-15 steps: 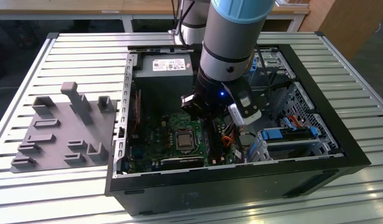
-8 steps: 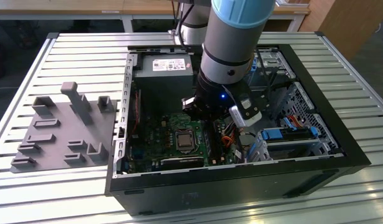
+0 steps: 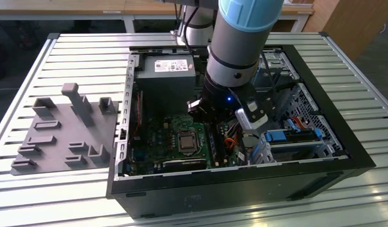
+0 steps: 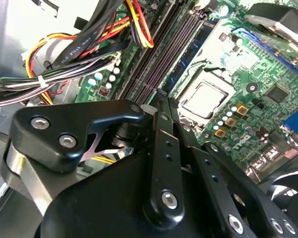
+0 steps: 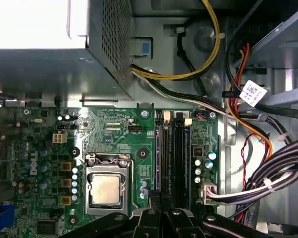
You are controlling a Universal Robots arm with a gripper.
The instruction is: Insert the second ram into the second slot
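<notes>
In the exterior view the black metal-linked gripper (image 3: 211,135) reaches down mid-way inside the open black computer case (image 3: 244,172). In the second wrist view it hangs just above the long dark memory slots (image 4: 154,54). Its claw is shut. In the first wrist view, the thin blue circuit-board ram stick possibly sits edge-on beneath. It is likely light, stiff and fragile, best held by its long top edge.

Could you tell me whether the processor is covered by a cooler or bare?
Bare: in both wrist views the processor shows its metal lid uncovered, in the socket on the motherboard.
</notes>
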